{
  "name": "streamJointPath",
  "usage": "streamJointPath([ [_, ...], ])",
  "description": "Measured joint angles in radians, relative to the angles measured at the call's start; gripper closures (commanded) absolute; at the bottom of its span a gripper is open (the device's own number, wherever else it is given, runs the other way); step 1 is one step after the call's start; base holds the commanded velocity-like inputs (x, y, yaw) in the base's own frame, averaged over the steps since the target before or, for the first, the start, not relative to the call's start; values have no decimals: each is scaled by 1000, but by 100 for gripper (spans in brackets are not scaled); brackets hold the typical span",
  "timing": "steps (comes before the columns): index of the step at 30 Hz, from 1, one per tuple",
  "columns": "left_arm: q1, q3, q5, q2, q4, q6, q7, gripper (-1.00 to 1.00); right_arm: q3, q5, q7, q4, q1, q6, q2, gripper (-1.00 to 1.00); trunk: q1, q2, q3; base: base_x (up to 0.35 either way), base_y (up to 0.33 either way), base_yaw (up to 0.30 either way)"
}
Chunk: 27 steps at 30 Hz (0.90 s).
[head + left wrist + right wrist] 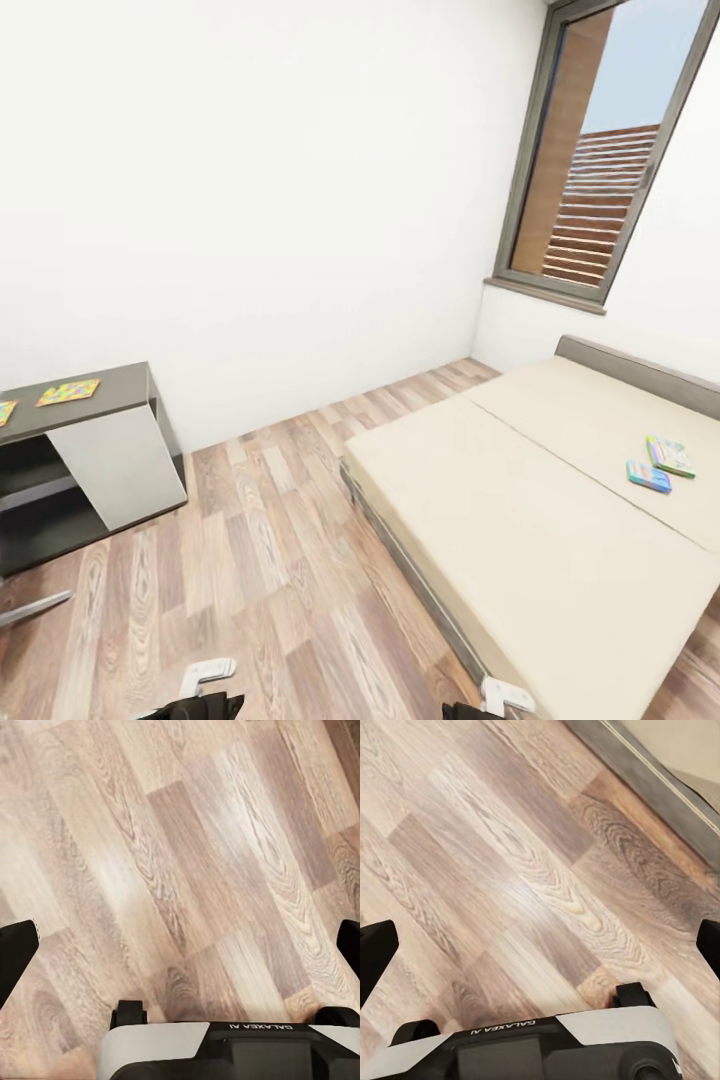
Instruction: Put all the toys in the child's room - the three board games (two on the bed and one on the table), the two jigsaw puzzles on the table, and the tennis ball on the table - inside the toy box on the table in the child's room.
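Two board games lie side by side on the beige bed (pixel 520 500) at the right: a bright blue one (pixel 649 476) and a white-and-green one (pixel 670 456) just behind it. At the left, one jigsaw puzzle (pixel 68 391) rests on the dark section of the table (pixel 115 382), and the corner of a second puzzle (pixel 5 410) shows at the picture's edge. The toy box and the tennis ball are out of view. My left gripper (pixel 180 945) and right gripper (pixel 540 945) both hang open over the wood floor, holding nothing.
Wood-plank floor (pixel 270 540) stretches between table and bed. The bed's grey frame (pixel 660 787) runs close to my right arm. A tall dark-framed window (pixel 600 160) is at the back right. A thin grey bar (pixel 30 607) lies low at the left.
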State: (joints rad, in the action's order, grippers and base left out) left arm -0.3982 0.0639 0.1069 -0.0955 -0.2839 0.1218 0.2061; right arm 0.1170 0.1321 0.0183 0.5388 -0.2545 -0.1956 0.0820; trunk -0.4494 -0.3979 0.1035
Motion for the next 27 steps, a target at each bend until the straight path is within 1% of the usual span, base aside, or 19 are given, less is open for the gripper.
streamJointPath([
  [8, 0, 0, 0, 0, 0, 0, 0, -100, 0, 0, 0, 0, 0, 0, 0, -100, 0, 0, 0, 0, -87, 291],
  [18, 0, 0, 0, 0, 0, 0, 0, -100, 0, 0, 0, 0, 0, 0, 0, -100, 0, 0, 0, 0, -166, 291],
  [27, 0, 0, 0, -1, 0, -1, 2, -100, -1, 0, 0, 2, 0, 0, 2, -100, 0, 0, 0, 0, -43, 291],
])
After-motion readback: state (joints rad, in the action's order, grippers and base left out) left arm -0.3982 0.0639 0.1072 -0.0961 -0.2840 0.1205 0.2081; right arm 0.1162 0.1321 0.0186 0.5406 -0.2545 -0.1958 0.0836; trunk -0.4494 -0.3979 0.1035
